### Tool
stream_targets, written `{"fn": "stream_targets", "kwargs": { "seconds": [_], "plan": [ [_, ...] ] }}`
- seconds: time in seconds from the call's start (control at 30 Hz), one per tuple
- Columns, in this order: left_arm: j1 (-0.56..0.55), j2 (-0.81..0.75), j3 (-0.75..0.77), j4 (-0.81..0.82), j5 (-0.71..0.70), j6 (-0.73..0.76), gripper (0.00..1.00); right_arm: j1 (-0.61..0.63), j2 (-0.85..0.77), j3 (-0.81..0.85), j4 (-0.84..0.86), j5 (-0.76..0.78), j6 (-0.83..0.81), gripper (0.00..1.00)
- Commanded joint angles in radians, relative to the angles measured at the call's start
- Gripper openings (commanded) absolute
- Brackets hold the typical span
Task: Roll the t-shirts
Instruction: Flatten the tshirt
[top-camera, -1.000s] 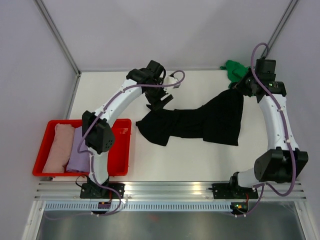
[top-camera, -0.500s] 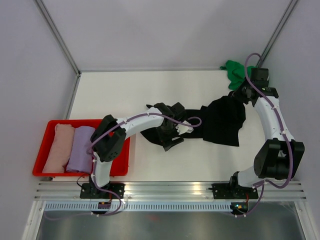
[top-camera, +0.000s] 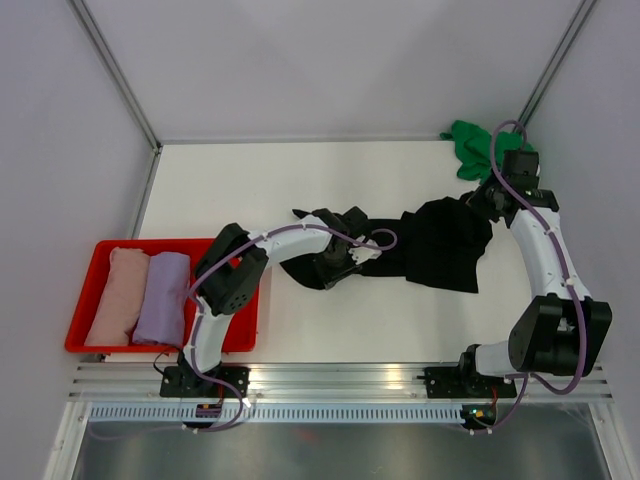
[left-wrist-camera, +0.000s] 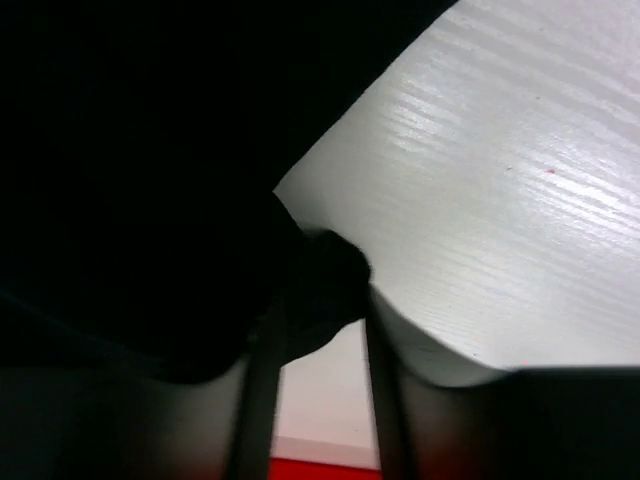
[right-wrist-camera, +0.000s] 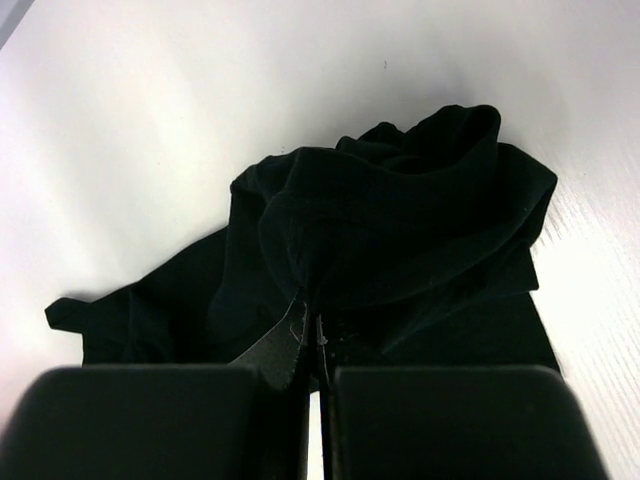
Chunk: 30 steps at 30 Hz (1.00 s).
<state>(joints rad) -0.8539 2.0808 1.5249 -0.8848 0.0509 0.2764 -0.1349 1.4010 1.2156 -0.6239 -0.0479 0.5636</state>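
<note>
The large black t-shirt (top-camera: 440, 250) lies crumpled across the middle of the table. My left gripper (top-camera: 335, 265) sits low on the shirt's left end. In the left wrist view its jaws (left-wrist-camera: 322, 305) stand partly apart, with a lump of the black cloth (left-wrist-camera: 130, 150) between the fingertips and bare table showing through the gap. My right gripper (top-camera: 480, 198) is shut on the shirt's upper right edge; in the right wrist view it (right-wrist-camera: 318, 335) pinches a fold of the bunched black cloth (right-wrist-camera: 400, 210). A green t-shirt (top-camera: 470, 145) lies heaped in the back right corner.
A red tray (top-camera: 130, 348) stands at the left front and holds a rolled pale pink t-shirt (top-camera: 115, 295) and a rolled lavender one (top-camera: 163, 298). The tray's edge (left-wrist-camera: 320, 470) shows just beyond the left fingers. White walls close in the table on three sides.
The left arm has swung from the back of the table down onto the shirt's left end, and its jaws have narrowed. The right gripper shifted slightly, and the shirt's right part has bunched.
</note>
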Motion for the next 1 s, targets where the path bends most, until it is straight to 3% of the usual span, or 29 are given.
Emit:
{"fn": "stream_targets", "kwargs": {
  "seconds": [0.0,0.07,0.1,0.27,0.5,0.6,0.67,0.8,0.97],
  "plan": [
    [0.015,0.010,-0.026,0.027,0.006,-0.008,0.34,-0.018,-0.042,-0.007,0.016,0.014,-0.005,0.00],
    [0.027,-0.010,-0.029,0.027,0.003,0.020,0.17,-0.032,-0.053,0.001,0.003,0.000,-0.011,0.00],
    [0.048,-0.019,-0.020,0.027,-0.005,0.027,0.03,-0.052,-0.056,0.012,0.000,-0.006,-0.016,0.00],
    [0.182,-0.114,0.107,-0.003,-0.037,0.041,0.02,-0.146,-0.063,0.084,-0.063,-0.113,-0.044,0.00],
    [0.430,-0.195,0.642,-0.112,-0.010,0.047,0.02,-0.259,-0.054,0.422,-0.137,-0.258,0.031,0.00],
    [0.447,-0.238,0.774,-0.141,-0.046,0.098,0.02,-0.324,-0.071,0.600,-0.201,-0.261,0.032,0.00],
    [0.446,-0.272,0.784,-0.134,-0.080,0.087,0.02,-0.325,-0.086,0.698,-0.261,-0.222,0.010,0.00],
    [0.446,-0.330,0.778,-0.095,-0.103,0.047,0.02,-0.325,-0.114,0.714,-0.266,-0.168,0.024,0.00],
    [0.446,-0.308,0.781,-0.001,-0.158,0.044,0.02,-0.325,-0.047,0.662,-0.131,-0.216,0.094,0.00]
  ]
}}
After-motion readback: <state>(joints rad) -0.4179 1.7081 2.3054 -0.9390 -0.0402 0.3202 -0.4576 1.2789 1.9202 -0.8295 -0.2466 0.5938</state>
